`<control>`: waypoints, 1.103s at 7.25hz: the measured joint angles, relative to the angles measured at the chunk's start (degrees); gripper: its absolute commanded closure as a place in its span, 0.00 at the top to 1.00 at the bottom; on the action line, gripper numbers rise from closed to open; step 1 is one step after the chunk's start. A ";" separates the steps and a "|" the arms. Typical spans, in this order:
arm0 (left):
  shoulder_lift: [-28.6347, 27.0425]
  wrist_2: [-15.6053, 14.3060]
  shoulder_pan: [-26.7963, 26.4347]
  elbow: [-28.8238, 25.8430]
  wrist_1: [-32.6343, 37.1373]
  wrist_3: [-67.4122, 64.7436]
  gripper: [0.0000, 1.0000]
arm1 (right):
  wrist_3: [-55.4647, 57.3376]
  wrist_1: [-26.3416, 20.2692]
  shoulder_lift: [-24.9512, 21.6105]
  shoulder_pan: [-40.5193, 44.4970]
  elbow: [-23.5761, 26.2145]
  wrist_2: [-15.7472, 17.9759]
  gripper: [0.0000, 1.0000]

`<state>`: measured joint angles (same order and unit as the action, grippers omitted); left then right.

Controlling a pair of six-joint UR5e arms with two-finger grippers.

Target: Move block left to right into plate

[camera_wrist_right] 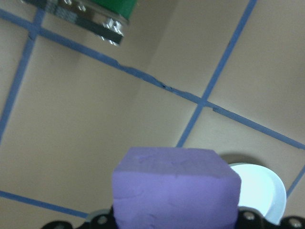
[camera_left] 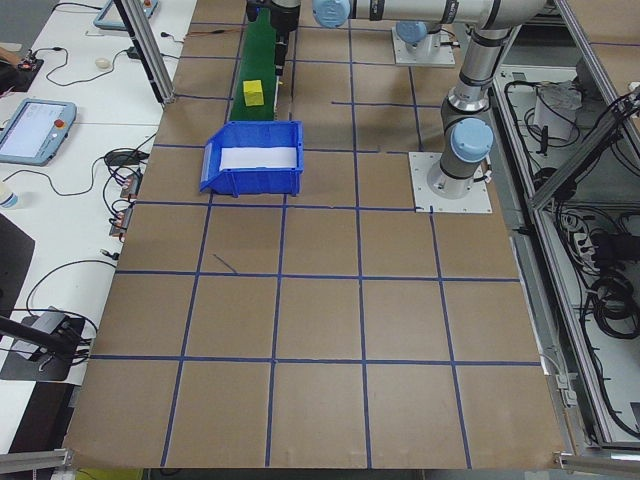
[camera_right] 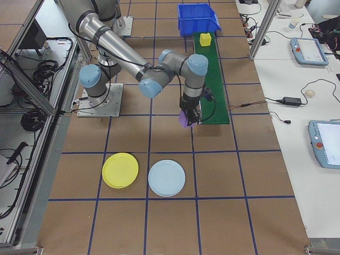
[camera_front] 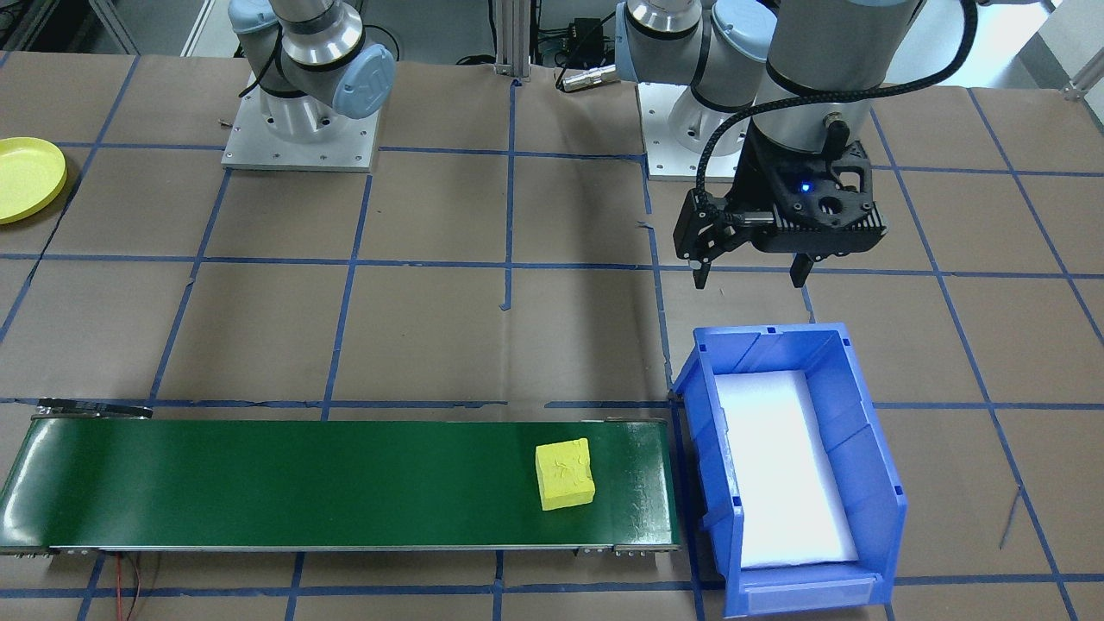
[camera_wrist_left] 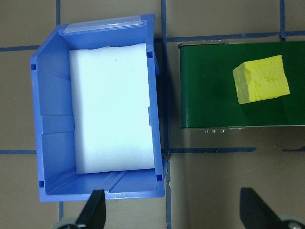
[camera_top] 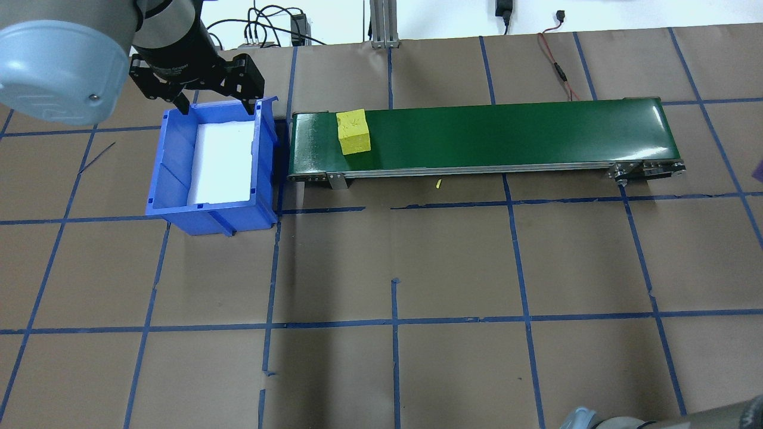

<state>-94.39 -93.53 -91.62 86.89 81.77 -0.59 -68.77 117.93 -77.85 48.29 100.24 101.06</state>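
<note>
Jaws of the left gripper (camera_front: 749, 274) stand wide apart and hold nothing, hanging above the far rim of the blue rectangular plastic bin (camera_front: 871, 448) at the right of the front-facing view; in the left wrist view only the two dark fingertips (camera_wrist_left: 95, 207) show at the bottom edge. Right gripper (camera_right: 190, 118): jaws closed on a purple foam block (camera_wrist_right: 176, 188), which fills the lower centre of the right wrist view. In the exterior right view this block hangs above the brown paper tabletop (camera_right: 239, 180), just beside the near end of the green conveyor belt (camera_right: 211, 79).

Small round bright-yellow plastic plate (camera_right: 120, 170) lies on the tabletop in the lower left of that view, below and left of the held block, well apart from it. A small clear gap away from its right edge is a pale-blue round plate (camera_right: 167, 178).

Yellow foam cube (camera_front: 565, 473) sits on the belt near the bin end, lower centre of the front-facing view.
</note>
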 measured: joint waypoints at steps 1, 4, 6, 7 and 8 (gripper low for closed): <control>1.06 0.59 2.80 0.22 2.59 2.21 1.00 | -8.78 3.41 2.03 -6.69 0.25 -1.35 0.37; 2.60 0.93 4.45 0.69 5.61 3.86 1.00 | -25.56 11.93 10.60 -19.48 0.43 -7.47 1.00; 2.72 0.94 1.96 0.40 5.71 3.63 1.00 | -27.38 12.89 11.97 -21.16 0.46 -9.80 1.00; 2.74 0.96 1.53 0.32 5.76 3.60 1.00 | -26.68 12.90 11.81 -21.32 0.41 -10.20 1.00; 2.72 0.97 1.38 0.21 5.81 3.59 1.00 | -24.25 12.57 11.14 -21.09 0.29 -10.49 1.00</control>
<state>-91.67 -92.55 -90.23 87.10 87.59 2.99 -93.02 130.50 -66.71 27.20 100.53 90.57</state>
